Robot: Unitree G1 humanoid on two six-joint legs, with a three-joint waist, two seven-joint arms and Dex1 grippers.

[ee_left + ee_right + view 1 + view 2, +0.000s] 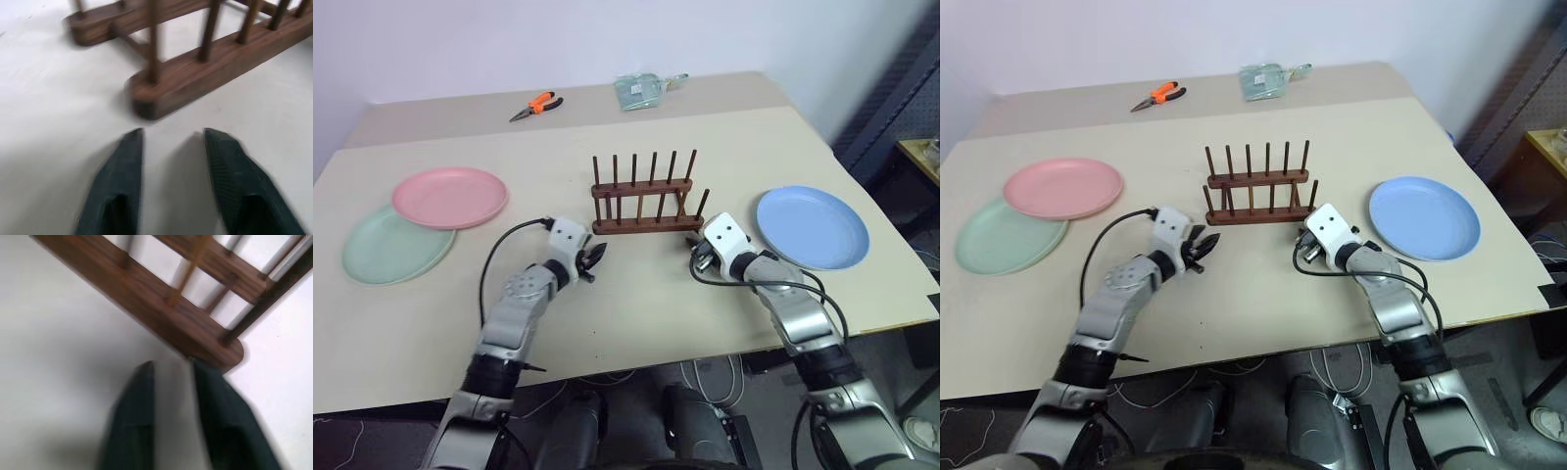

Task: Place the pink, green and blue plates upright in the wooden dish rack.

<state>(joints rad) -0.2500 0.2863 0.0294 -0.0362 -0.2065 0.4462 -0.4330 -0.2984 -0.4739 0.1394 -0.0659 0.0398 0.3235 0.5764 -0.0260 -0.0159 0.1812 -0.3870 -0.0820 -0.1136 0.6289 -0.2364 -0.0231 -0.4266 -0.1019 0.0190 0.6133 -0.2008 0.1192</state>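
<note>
**A:** Where does the wooden dish rack point(642, 201) sit relative to the arms?

**B:** Mid-table, its long axis running left to right across the robot's front. The left gripper point(595, 258) points at its left end, the right gripper point(696, 244) at its right end. Both sit just short of the base, with nothing between their parted fingers.

**A:** And the plates?

**B:** All flat on the table point(636, 294), none racked yet. The pink plate point(449, 197) overlaps the green plate point(396, 245) far out on the left. The blue plate point(813, 227) lies alone on the right, near the right arm.

**A:** So which arm is closer to what?

**B:** The right arm to blue, by my reading. The left must reach well away from the rack for pink, which lies on top of green.
</note>
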